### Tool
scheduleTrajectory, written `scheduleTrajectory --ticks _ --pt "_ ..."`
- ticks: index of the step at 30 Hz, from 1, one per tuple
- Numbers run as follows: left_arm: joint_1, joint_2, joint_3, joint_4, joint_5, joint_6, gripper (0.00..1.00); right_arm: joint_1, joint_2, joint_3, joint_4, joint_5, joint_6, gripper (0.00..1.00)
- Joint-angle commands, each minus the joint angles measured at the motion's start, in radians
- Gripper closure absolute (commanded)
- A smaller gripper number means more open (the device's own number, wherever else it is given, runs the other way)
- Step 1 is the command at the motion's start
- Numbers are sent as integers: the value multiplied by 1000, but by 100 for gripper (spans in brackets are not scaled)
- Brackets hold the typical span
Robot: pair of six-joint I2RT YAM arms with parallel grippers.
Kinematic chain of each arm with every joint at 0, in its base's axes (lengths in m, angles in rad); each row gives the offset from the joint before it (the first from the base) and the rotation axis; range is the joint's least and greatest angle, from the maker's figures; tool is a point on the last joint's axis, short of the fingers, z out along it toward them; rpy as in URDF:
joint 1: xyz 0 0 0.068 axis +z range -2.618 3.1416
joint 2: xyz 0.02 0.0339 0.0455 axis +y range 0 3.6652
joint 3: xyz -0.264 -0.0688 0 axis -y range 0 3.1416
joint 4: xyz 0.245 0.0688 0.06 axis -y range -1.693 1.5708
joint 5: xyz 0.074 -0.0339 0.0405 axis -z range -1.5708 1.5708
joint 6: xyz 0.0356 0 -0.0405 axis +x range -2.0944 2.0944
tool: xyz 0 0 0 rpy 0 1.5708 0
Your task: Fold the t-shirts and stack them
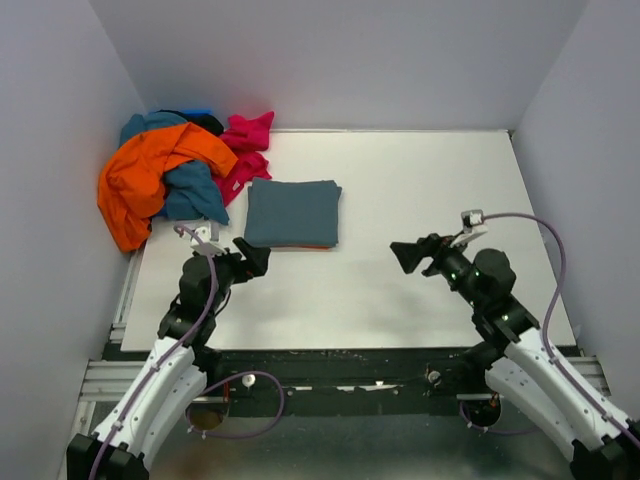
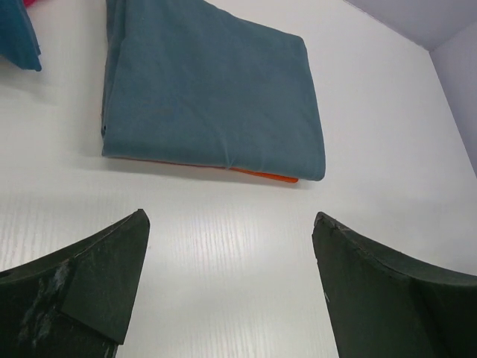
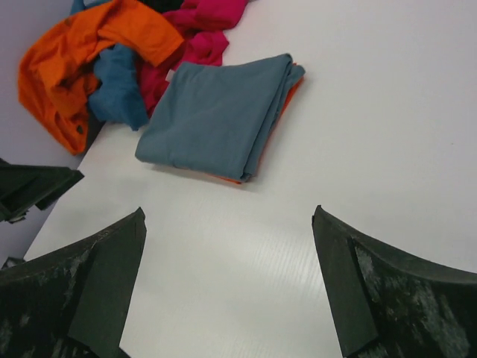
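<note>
Stack: blue-grey t-shirt (image 1: 293, 212) lay folded on orange-red t-shirt (image 2: 264, 175).
Pile: loose t-shirts (image 1: 160, 175), tabletop (image 1: 420, 200) far-left corner.
Left fingers (image 2: 89, 283): stood spread.
Right fingers (image 3: 373, 298): stood spread.

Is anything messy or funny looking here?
Yes. The shirt pile in the far left corner is crumpled, and its orange shirt droops past the table edge. The folded blue-grey shirt looks tidy, with an orange-red shirt peeking out underneath.

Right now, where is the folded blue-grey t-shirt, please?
Top view: the blue-grey t-shirt lies left of centre, atop a folded orange shirt, beside the unfolded pile.
</note>
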Motion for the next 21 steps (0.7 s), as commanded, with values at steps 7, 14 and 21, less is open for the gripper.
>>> scheduleTrajectory --ticks 7,14,21 --pt "-5 -142 -93 -25 83 67 1 0 -254 -234 -41 212 -32 0" --pt "-5 -183 -101 -34 73 59 1 0 -274 -238 -57 233 -15 0" --pt "-5 -249 -122 -37 60 58 1 0 -326 -255 -57 239 -6 0"
